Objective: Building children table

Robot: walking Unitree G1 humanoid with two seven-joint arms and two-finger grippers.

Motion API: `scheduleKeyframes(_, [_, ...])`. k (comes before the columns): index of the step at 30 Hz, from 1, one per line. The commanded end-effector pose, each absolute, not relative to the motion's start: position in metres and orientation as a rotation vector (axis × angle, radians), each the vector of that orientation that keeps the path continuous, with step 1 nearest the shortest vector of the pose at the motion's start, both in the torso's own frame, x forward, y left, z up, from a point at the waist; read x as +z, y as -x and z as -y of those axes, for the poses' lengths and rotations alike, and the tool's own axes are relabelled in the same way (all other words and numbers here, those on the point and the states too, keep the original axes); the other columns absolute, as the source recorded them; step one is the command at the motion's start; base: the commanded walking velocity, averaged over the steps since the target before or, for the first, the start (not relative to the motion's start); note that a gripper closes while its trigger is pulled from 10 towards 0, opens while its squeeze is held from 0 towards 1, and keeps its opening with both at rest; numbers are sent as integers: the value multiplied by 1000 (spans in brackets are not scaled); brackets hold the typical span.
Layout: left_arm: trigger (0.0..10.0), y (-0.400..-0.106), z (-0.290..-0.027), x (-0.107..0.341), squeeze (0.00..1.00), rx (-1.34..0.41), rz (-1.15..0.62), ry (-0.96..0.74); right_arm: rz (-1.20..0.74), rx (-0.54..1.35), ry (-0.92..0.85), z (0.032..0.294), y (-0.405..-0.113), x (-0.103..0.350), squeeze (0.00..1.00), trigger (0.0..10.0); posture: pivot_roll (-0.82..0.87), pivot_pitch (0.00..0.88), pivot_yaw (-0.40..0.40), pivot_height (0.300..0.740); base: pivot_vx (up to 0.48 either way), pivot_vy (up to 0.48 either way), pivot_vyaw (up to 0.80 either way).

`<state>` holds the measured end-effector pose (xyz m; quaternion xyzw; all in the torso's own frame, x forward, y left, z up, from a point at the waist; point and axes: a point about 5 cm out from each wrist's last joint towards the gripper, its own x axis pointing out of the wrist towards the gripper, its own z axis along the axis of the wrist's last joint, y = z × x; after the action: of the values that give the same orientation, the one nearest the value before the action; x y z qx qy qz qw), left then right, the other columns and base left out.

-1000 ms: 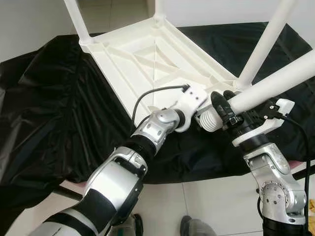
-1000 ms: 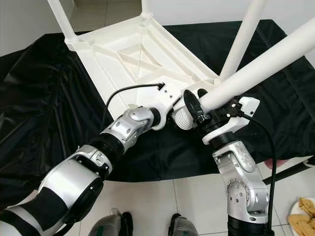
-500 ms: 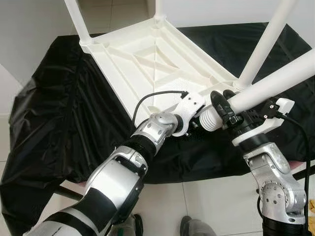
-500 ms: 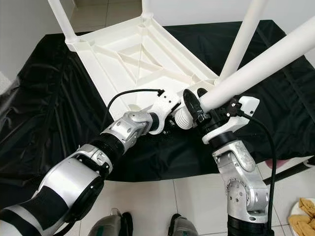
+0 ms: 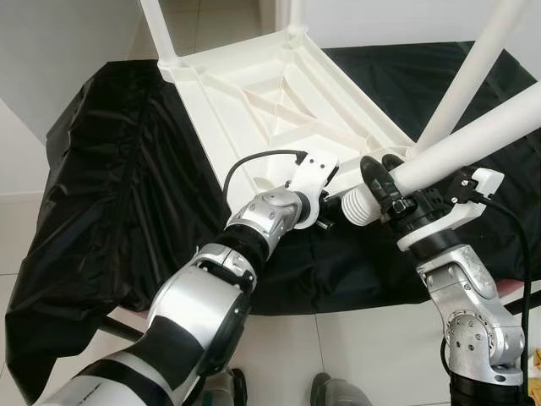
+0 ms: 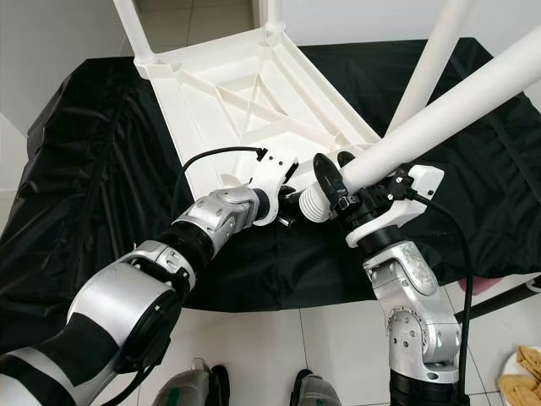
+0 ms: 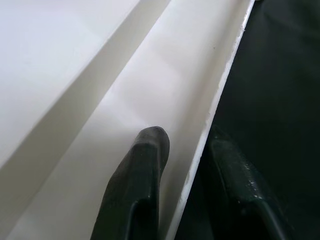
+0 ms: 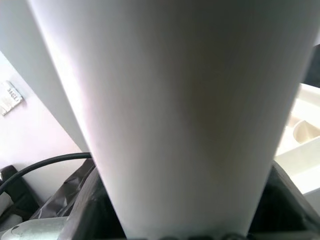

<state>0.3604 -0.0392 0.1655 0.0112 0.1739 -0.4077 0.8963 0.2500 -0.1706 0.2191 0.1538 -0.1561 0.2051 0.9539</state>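
— On the black plastic sheet (image 5: 101,186), what is lying there?

— It is the white plastic children table (image 5: 279,101), turned upside down, with its ribbed underside facing up. Three white round legs (image 5: 469,76) already stand up from its corners. The sheet covers a low surface, and pale floor tiles (image 5: 355,347) are below it.

— Where is your left gripper (image 7: 182,170)?

— It is at the near edge of the table top. My two black fingers (image 7: 142,165) are clamped on the thin white rim: one finger lies inside the frame, against the white plastic, and the other is outside, over the black sheet.

— And your right gripper (image 5: 390,188)?

— It holds the fourth white round table leg (image 5: 482,135), closed around it near the ribbed screw end. The leg is tilted, rising to my right side. Its ribbed end (image 5: 357,205) points toward the near corner of the table, just beside my left wrist, but it is not in the corner.
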Motion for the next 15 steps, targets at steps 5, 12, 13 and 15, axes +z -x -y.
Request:
scheduleKeyframes(5, [0, -363, 46, 167, 0, -559, -374, 103, 324, 420, -330, 168, -250, 221, 0, 10000, -81, 142, 93, 740, 0, 0, 0])
scheduleKeyframes(12, [0, -373, 29, 172, 0, -331, -354, 223, 325, 419, -334, 167, -250, 221, 0, 10000, -80, 148, 87, 740, 0, 0, 0])
scheduleKeyframes(13, [0, -375, 26, 174, 0, -299, -341, 236, 325, 419, -334, 167, -250, 221, 0, 10000, -80, 148, 87, 740, 0, 0, 0])
scheduleKeyframes(15, [0, -378, 23, 178, 0, -259, -324, 255, 325, 421, -335, 167, -250, 221, 0, 10000, -79, 148, 86, 740, 0, 0, 0])
